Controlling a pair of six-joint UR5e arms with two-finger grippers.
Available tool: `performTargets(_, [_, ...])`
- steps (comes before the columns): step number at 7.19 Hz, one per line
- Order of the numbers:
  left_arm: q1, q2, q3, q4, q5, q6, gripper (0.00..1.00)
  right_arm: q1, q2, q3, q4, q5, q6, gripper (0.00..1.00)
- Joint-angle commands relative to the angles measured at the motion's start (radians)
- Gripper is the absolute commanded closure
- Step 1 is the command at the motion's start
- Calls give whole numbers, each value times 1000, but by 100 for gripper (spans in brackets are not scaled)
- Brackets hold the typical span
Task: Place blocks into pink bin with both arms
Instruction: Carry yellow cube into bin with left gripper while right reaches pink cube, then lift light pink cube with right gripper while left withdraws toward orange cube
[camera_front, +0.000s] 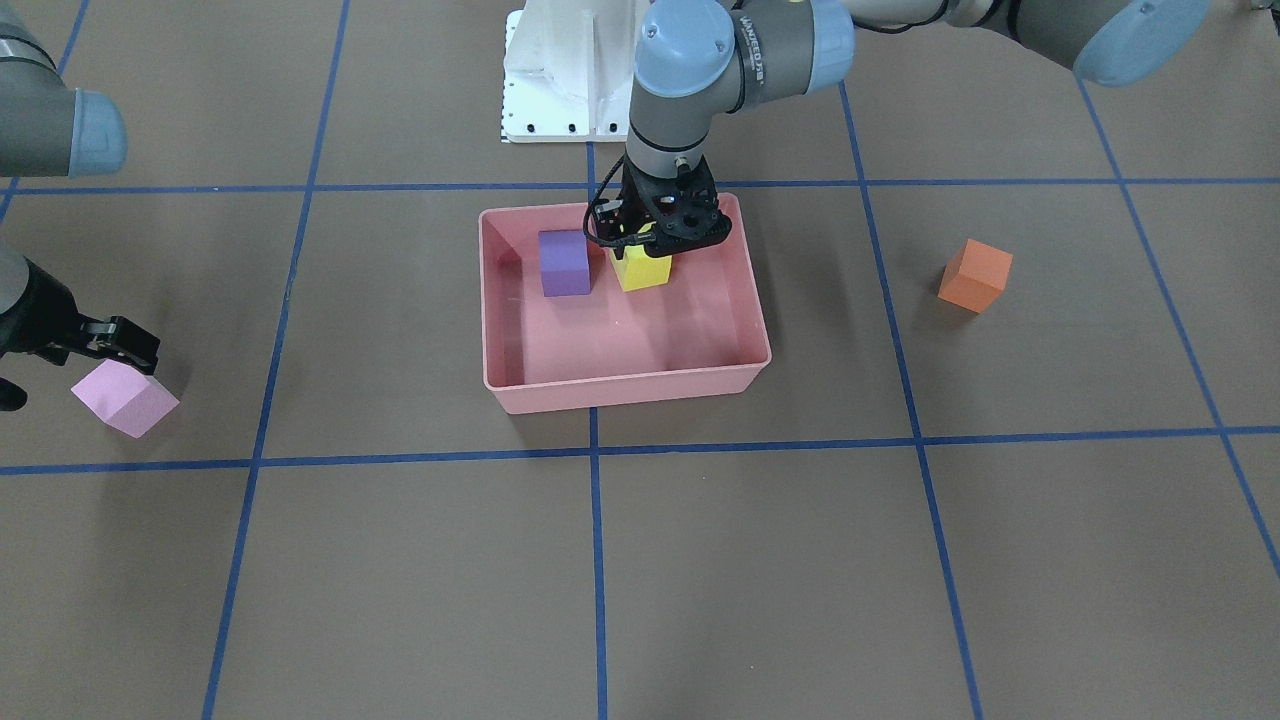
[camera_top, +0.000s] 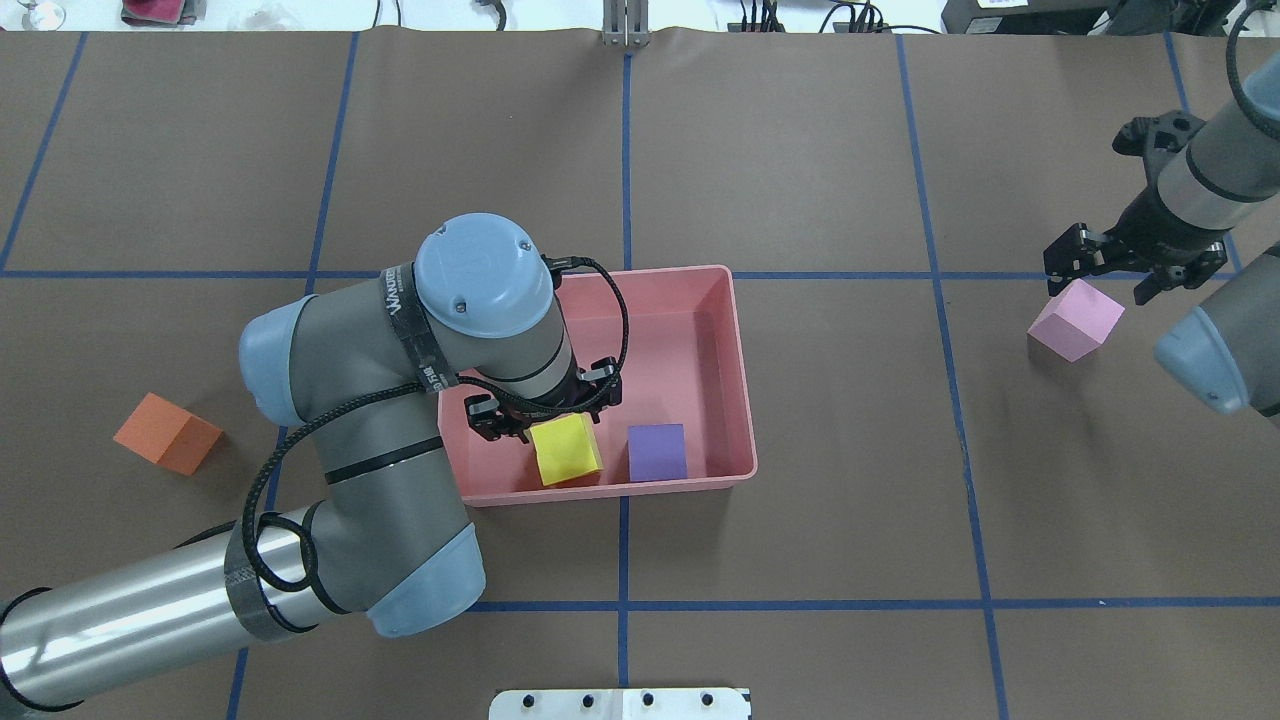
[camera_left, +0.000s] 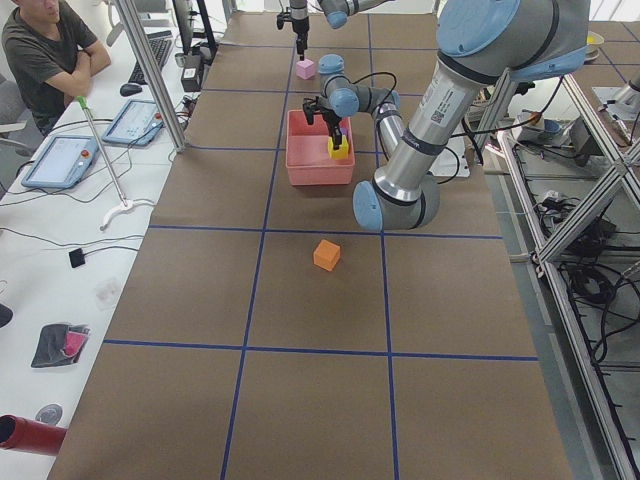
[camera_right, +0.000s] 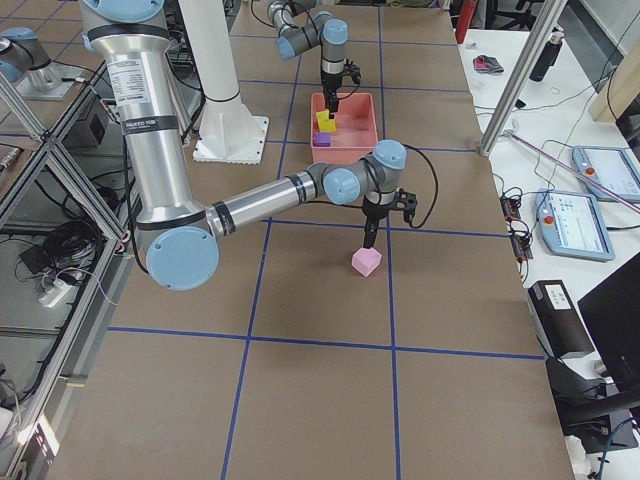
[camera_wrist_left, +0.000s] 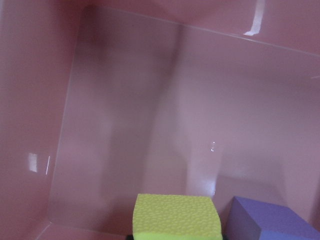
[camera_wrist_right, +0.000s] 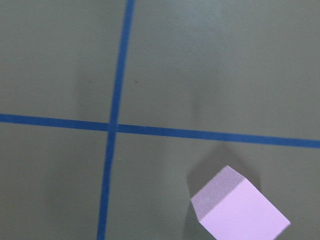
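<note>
Brown paper covers the table (camera_front: 400, 580), ruled with blue tape (camera_front: 598, 560). From the front, the left gripper (camera_front: 648, 248) hangs inside the pink bin (camera_front: 620, 388), its jaws apparently opening around the yellow block (camera_front: 642, 272). The purple block (camera_front: 565, 264) sits just beside those jaws, and the orange block (camera_front: 975, 275) lies well away outside the bin.

Overhead, the right gripper (camera_top: 1102, 283) hovers with its jaws spread directly above the light pink block (camera_top: 1075, 322).

The left wrist camera shows yellow between the jaws and purple alongside. The right wrist camera shows the pink block off-centre and turned corner-on.

I'd let yellow go low and clear of purple. The right jaws should centre and square up to flat faces before closing.
</note>
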Motion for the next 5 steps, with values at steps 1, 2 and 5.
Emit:
performTargets(1, [-38,-1,-7,0,8,2,0,-1,-27,-73,151,-9,312,1])
performTargets(2, [-50,-1,-7,1,9,2,0,-4,-36,-142,309,-23,446,1])
performTargets(5, [-72,1,-18,8,9,2,0,-22,-43,-208,412,-37,501,1])
